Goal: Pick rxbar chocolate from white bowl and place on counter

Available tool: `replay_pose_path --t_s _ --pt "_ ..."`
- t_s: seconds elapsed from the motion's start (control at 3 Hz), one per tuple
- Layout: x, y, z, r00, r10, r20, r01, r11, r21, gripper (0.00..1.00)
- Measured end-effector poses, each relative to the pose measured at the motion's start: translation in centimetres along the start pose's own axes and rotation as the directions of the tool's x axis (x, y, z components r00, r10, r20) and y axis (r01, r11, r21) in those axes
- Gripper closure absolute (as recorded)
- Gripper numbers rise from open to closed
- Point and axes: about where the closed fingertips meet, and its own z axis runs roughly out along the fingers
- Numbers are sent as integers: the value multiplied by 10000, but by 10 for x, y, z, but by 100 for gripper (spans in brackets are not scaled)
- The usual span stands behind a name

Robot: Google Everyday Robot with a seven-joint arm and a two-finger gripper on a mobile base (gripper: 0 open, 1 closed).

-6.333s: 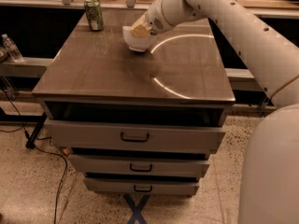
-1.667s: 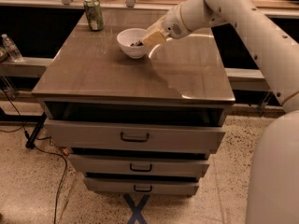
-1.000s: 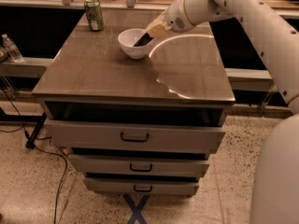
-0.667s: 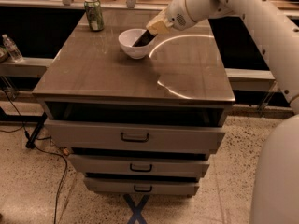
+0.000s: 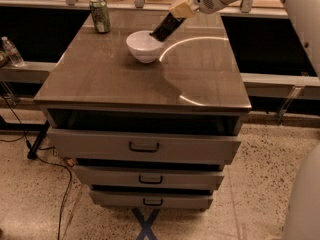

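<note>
The white bowl stands on the far middle of the brown-grey counter. My gripper hangs just above and to the right of the bowl, shut on the upper end of the rxbar chocolate. The dark bar hangs tilted down-left, its lower end over the bowl's right rim. I cannot tell whether that end still touches the bowl.
A green drink can stands at the counter's far left corner. A clear bottle sits on a lower ledge at the left. The cabinet's top drawer is pulled out a little. Cables lie on the floor at the left.
My gripper has risen up and to the right from the bowl, drawing the dark bar up out of the bowl with it. The bowl has shifted slightly toward the front.
</note>
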Motion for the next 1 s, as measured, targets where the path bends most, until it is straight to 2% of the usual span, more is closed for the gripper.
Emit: replay_pose_path --t_s 0.33,1.0 --pt "7 -8 -14 9997 91 -227 -81 9989 471 100" --pt "26 -5 -59 9973 441 -596 -383 9947 952 100"
